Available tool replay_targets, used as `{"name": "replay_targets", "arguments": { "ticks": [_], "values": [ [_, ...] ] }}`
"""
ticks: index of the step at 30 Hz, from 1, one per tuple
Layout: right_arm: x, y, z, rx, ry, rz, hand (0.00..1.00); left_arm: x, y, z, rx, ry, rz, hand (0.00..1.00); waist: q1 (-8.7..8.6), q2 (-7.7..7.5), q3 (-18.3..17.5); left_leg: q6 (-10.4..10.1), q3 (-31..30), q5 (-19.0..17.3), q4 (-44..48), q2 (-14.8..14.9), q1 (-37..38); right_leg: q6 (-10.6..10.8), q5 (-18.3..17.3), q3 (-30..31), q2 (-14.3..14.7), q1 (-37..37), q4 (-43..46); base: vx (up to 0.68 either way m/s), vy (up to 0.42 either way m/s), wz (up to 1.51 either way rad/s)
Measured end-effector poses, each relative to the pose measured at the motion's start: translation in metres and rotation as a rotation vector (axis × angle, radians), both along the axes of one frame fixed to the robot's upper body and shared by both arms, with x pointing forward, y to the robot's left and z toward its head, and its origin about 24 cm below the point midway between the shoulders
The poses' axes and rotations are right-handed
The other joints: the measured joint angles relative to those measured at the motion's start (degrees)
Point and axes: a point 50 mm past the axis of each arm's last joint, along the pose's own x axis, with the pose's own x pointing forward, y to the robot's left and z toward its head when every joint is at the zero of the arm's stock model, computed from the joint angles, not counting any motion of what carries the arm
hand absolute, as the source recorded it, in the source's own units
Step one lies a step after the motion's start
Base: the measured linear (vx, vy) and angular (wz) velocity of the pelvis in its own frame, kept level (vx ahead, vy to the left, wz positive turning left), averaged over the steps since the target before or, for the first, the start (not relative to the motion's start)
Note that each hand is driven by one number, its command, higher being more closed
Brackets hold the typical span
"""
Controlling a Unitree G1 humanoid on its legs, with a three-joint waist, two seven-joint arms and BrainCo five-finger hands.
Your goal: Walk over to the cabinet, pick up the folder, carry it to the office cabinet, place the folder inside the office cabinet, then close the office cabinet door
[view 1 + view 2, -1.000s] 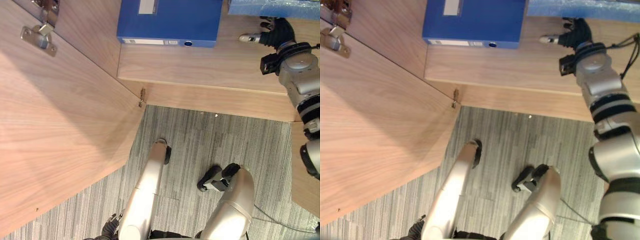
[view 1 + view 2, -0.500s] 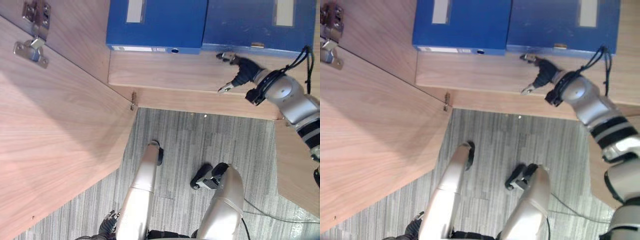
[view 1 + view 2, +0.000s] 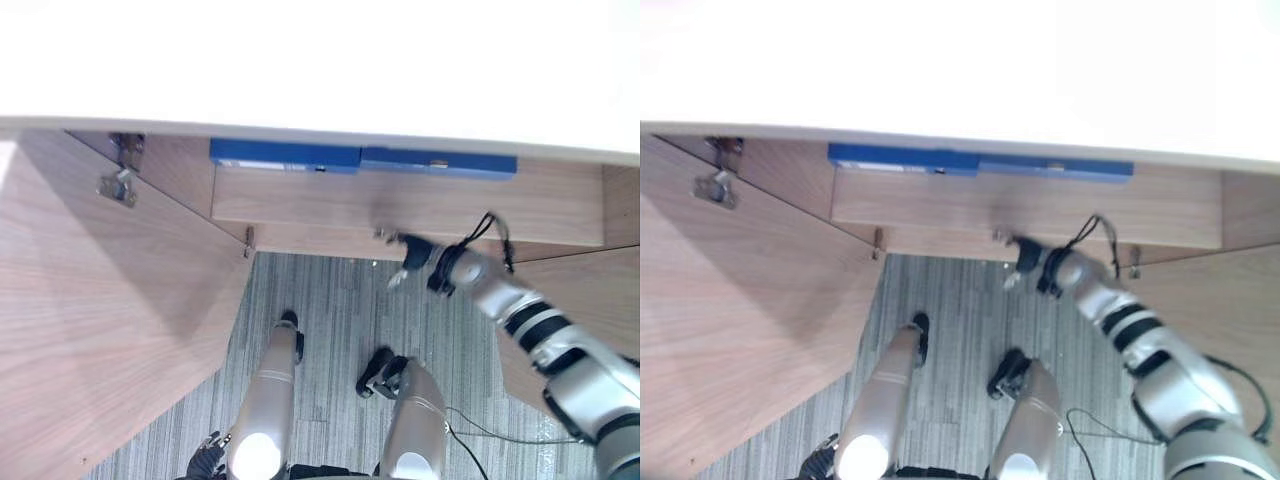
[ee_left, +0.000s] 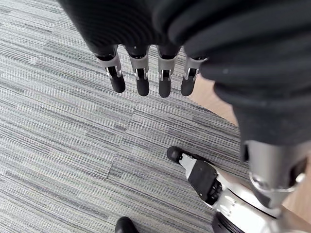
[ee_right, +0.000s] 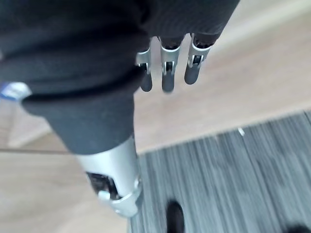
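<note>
The office cabinet (image 3: 170,170) stands open in front of me, so I judge the step in hand to be closing up. The left door (image 3: 110,330) swings wide towards me and the right door (image 3: 580,300) angles out on the other side. To do it well I should clear my arm from the opening first. Then I should lay flat fingers on a door's outer face near its free edge, far from the hinge (image 3: 118,185). From there I would push in one slow arc and step clear of the sweep.

On the shelf (image 3: 300,195) two blue folders lie side by side, edges touching and set well back. One is on the left (image 3: 285,155). The folder (image 3: 440,162) on the right is, I think, mine, as it lies nearer my arm.

My right robot hand (image 3: 405,255) hangs just off the shelf's front edge, empty, its fingers (image 5: 167,73) straight and loosely together. My left robot hand (image 4: 146,73) hangs over the carpet (image 4: 58,121), fingers straight and slightly spread, holding nothing.
</note>
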Motion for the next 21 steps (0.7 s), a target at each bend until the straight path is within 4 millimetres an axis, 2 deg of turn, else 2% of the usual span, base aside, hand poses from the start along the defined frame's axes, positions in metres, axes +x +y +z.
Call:
{"name": "replay_targets", "arguments": {
  "ticks": [2,4,5,6,7,9,10,11,13,14,16,18,21],
  "values": [
    [-0.039,0.007,-0.062,0.022,0.215,-0.069,0.00,0.008,0.001,0.002,0.002,-0.016,-0.004,0.00,-0.15,-0.05,-0.01,-0.35,0.43,3.59,-8.26,0.96,5.68,-0.25,3.89,-1.09,2.47,5.08,-8.64,0.09,-0.011,-0.16],
    [-0.060,0.014,-0.086,0.100,0.298,-0.135,0.00,0.009,0.004,0.003,0.006,-0.021,0.014,0.00,-1.21,-0.11,-0.07,-0.86,0.73,5.86,-13.37,1.67,9.59,-0.28,6.38,-1.63,4.23,8.78,-14.08,0.07,-0.029,-0.19],
    [-0.075,0.019,-0.102,0.179,0.349,-0.213,0.00,0.008,0.006,0.002,0.005,-0.020,0.042,0.00,-2.17,-0.23,-1.28,-1.23,0.78,7.71,-17.48,2.17,12.21,-0.39,8.26,-2.13,5.64,11.28,-18.22,0.07,-0.067,-0.19],
    [-0.091,0.021,-0.117,0.246,0.399,-0.313,0.00,0.007,0.007,0.002,0.002,-0.017,0.065,0.00,-2.78,-0.45,-3.98,-1.61,1.04,9.58,-21.75,2.86,13.71,-0.67,10.26,-2.27,7.20,12.30,-22.42,0.05,-0.068,-0.19],
    [-0.101,0.021,-0.126,0.281,0.430,-0.375,0.00,0.008,0.008,0.002,0.001,-0.019,0.079,0.00,-2.91,-0.57,-5.02,-1.77,1.31,10.43,-23.58,3.29,14.63,-0.89,11.23,-2.25,8.01,13.09,-24.45,0.05,-0.083,-0.23],
    [-0.133,0.021,-0.151,0.405,0.510,-0.639,0.00,0.012,0.009,0.001,0.000,-0.021,0.118,0.00,-3.60,-0.79,-7.58,-2.34,1.97,11.79,-27.69,4.69,18.89,-1.30,13.27,-2.21,10.45,17.27,-29.84,0.04,-0.104,-0.26],
    [-0.155,0.022,-0.164,0.485,0.540,-0.819,0.00,0.008,0.010,0.000,0.010,-0.007,0.134,0.00,-3.84,-0.99,-9.78,-2.59,2.73,11.65,-28.17,5.40,20.58,-1.49,13.68,-1.86,11.42,19.06,-31.53,0.04,-0.104,-0.25],
    [-0.166,0.022,-0.169,0.516,0.543,-0.908,0.00,0.006,0.011,-0.001,0.015,0.003,0.137,0.00,-3.87,-1.01,-10.89,-2.83,3.14,11.45,-28.17,5.67,21.30,-1.59,13.76,-1.50,11.84,19.72,-32.03,0.04,-0.098,-0.40],
    [-0.193,0.018,-0.179,0.591,0.501,-1.205,0.00,-0.005,0.008,-0.005,0.026,0.039,0.194,0.00,-3.87,-0.65,-13.18,-3.61,4.17,8.90,-25.62,6.70,24.11,-1.76,13.87,1.52,13.06,21.38,-32.45,-0.01,-0.026,-0.70],
    [-0.194,0.014,-0.179,0.612,0.477,-1.271,0.00,-0.008,0.007,-0.006,0.025,0.047,0.217,0.00,-3.90,-0.38,-13.74,-3.77,3.73,7.66,-24.33,6.89,24.50,-1.90,13.94,3.06,13.60,21.41,-32.43,-0.06,0.028,-1.02],
    [-0.203,0.004,-0.181,0.677,0.427,-1.469,0.00,-0.016,0.003,-0.009,0.029,0.070,0.260,0.00,-3.76,0.47,-15.80,-4.35,-2.31,1.98,-21.51,5.85,26.01,-2.43,15.07,8.43,15.32,21.43,-32.71,-0.04,0.101,-1.14],
    [-0.216,0.003,-0.185,0.698,0.441,-1.541,0.00,-0.019,0.005,-0.009,0.041,0.083,0.258,0.00,-3.79,-0.06,-17.63,-3.62,-5.43,0.74,-22.46,3.24,27.97,-2.57,16.60,11.62,15.56,21.53,-35.09,-0.07,0.163,-0.95],
    [-0.220,0.001,-0.185,0.695,0.435,-1.547,0.00,-0.022,0.004,-0.011,0.066,0.108,0.208,0.00,-3.85,0.09,-19.41,-1.94,-1.73,-0.13,-23.08,2.43,30.47,-2.12,20.86,17.43,16.25,22.72,-39.92,-0.04,0.135,-0.97]
  ]
}}
